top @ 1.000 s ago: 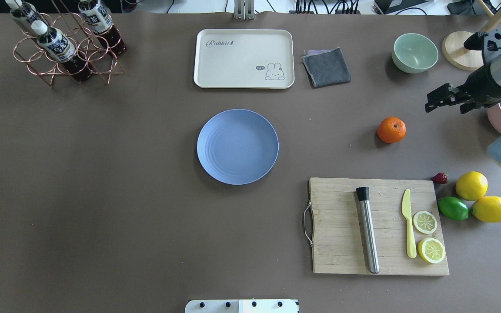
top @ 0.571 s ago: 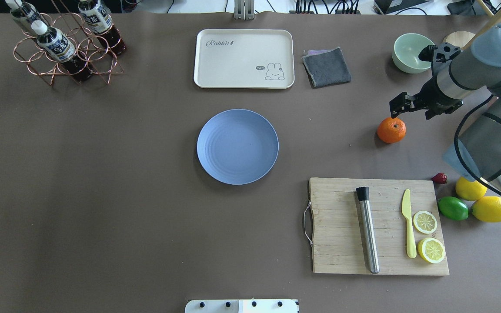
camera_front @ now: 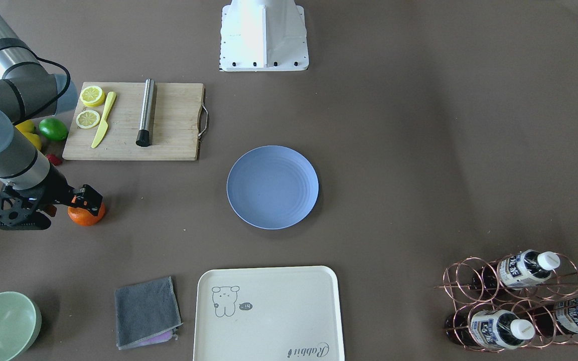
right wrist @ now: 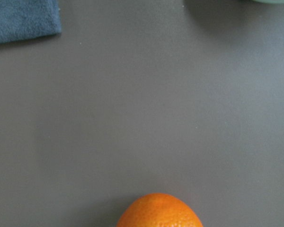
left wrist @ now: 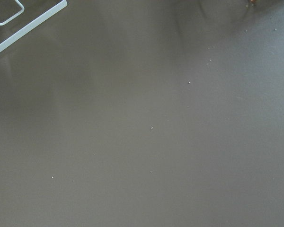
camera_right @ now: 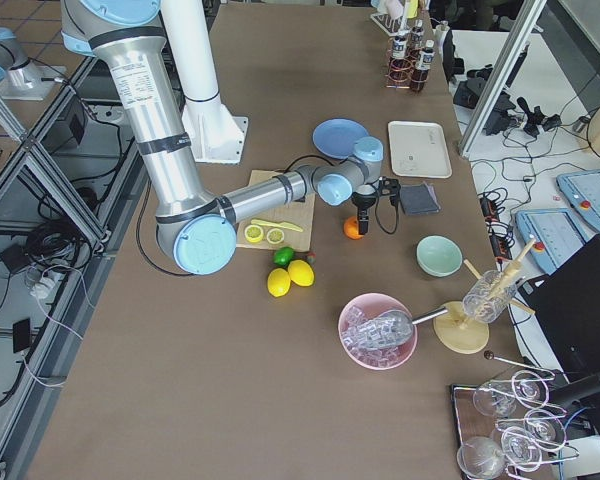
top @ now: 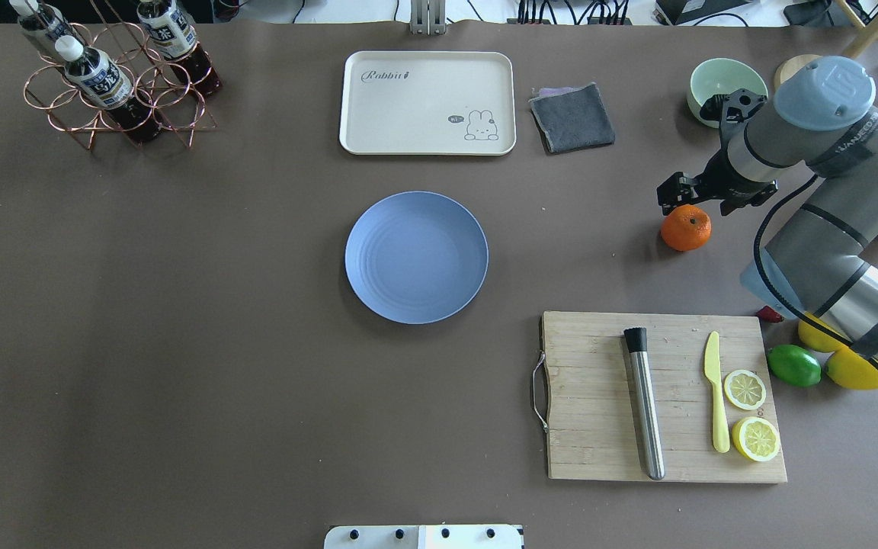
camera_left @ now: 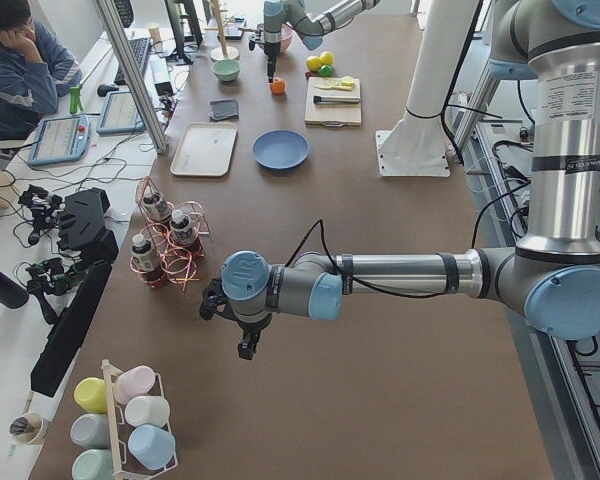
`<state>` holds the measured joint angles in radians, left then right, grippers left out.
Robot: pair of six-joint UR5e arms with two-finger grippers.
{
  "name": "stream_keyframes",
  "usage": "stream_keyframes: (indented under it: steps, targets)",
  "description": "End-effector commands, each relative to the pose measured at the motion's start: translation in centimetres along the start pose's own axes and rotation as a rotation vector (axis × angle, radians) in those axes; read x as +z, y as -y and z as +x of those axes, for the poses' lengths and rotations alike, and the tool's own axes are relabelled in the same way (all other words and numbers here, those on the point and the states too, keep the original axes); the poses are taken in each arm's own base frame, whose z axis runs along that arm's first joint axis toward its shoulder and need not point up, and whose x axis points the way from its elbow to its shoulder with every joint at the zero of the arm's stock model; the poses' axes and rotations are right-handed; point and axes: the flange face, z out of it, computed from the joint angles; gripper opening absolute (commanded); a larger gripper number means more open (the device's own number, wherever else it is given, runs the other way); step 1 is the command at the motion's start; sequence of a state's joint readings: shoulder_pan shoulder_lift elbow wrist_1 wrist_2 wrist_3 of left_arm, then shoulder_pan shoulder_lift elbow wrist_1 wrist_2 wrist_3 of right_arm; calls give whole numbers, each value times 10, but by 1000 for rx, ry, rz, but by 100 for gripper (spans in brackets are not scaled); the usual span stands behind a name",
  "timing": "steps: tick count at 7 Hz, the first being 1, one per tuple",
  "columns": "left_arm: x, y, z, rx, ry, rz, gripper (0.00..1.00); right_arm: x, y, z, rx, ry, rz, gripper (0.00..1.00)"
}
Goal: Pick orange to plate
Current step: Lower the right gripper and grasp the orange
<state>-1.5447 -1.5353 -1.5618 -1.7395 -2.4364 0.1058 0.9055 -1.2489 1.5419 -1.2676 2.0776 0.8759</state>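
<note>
While orange (top: 686, 227) sits well apart from plate (top: 416, 257), R claw (top: 694, 200) hovers above it, open, empty.

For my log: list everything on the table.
plate: one, light blue, centre of the table
orange: one, bright orange, right of the plate
tray: one, cream, beyond the plate
cloth: one, grey, beside the tray
bowl: one, pale green, far right
cutting board: one, wooden, near right
steel rod: one, silver, on the board
knife: one, yellow, on the board
lemon slices: two, yellow, on the board
lemons: two, yellow, right of the board
lime: one, green, beside the lemons
bottles: three, dark, copper rack, far left
right gripper: black, open, above the orange
left gripper: dark, above bare table
</note>
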Motion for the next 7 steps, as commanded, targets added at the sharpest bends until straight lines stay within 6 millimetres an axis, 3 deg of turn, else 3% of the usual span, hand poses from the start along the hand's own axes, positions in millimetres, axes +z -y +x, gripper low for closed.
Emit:
stream_keyframes:
  steps: [1, 6, 7]
  targets:
    - [0, 0, 0, -1, -1, -1, 99, 12, -10, -5, -14, -13, -13, 98]
    - [0, 0, -1, 3, 2, 1, 99, 32, -20, -7, -30, -47, -20, 89]
    - [3, -6, -3, -3, 2, -4, 99, 30, -18, -13, -33, -48, -7, 38]
